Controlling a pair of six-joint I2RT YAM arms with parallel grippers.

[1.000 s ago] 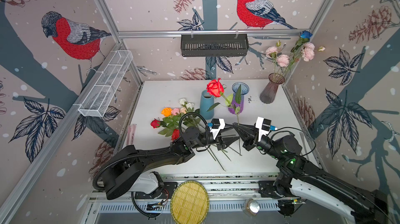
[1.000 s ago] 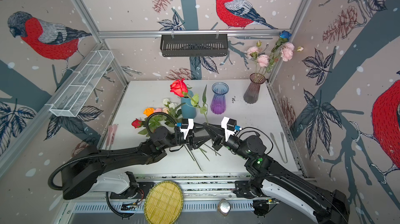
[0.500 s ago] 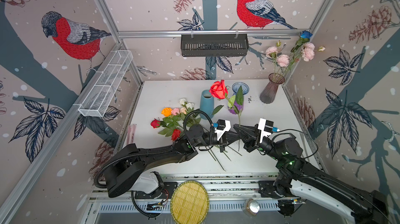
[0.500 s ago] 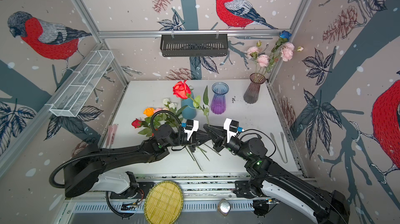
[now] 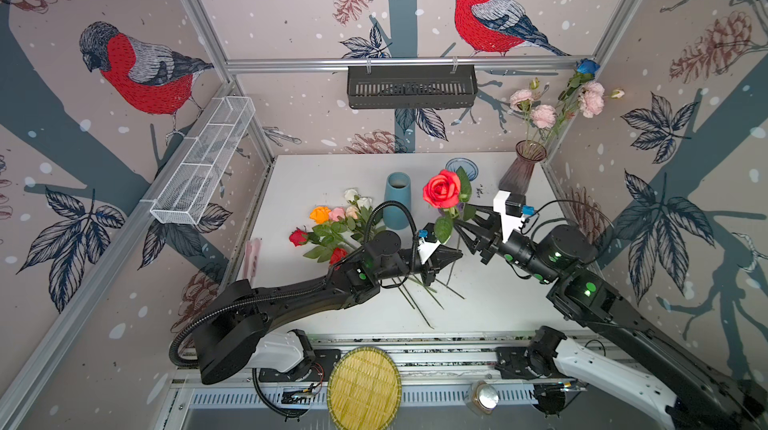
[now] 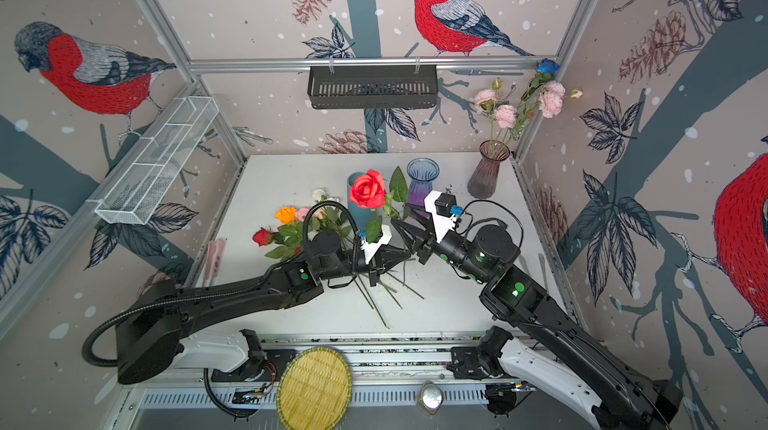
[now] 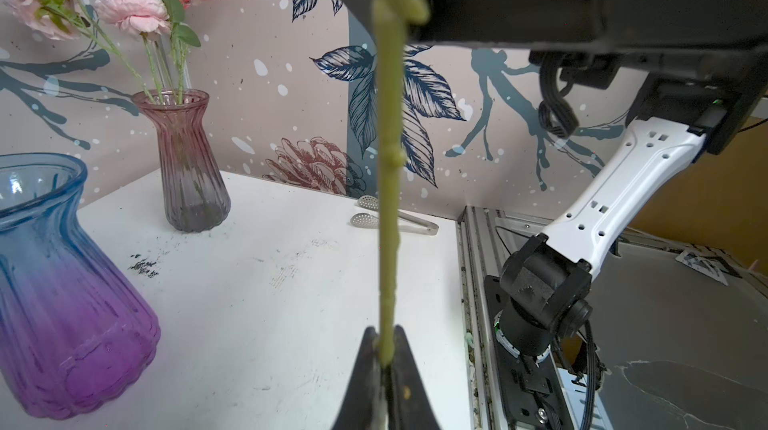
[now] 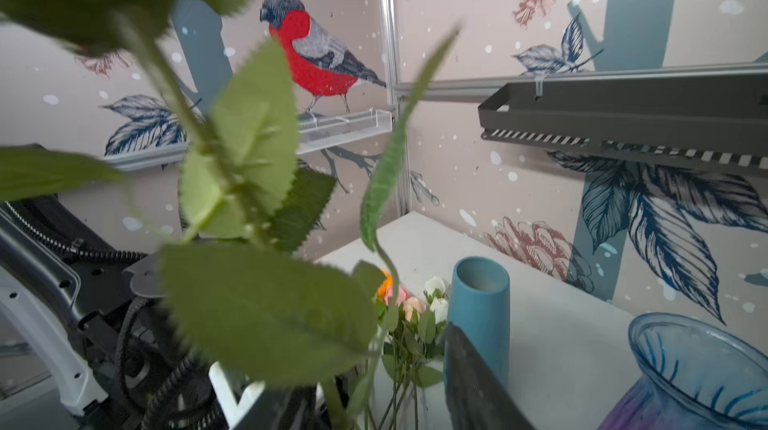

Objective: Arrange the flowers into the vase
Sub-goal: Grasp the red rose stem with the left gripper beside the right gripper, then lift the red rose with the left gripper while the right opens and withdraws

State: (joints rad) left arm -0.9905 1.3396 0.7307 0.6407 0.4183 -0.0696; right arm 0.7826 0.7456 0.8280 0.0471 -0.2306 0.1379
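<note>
1. Your left gripper (image 7: 384, 349) is clamped on the lower green stem of the long-stemmed red artificial rose (image 5: 441, 189), holding it upright above the white tabletop (image 5: 316, 182); the right gripper (image 5: 465, 226) has its jaws parted around the upper stem, gripping nothing.
2. Watch the single low pinch: the bloom is top-heavy, so the stem could swivel or sag between the jaws as you carry it.
3. Leaves sit beside the right gripper's jaws; pulling away carelessly could snag one and tug the rose askew.
4. The blue-to-purple ribbed glass vase (image 7: 62, 282) stands just beside the rose; a swinging stem tip could miss its mouth or knock it.
5. Remaining loose mixed-colour flowers (image 5: 332, 224) lie near the left arm, which could sweep them.
6. No brand, label or readable writing shows anywhere.
</note>
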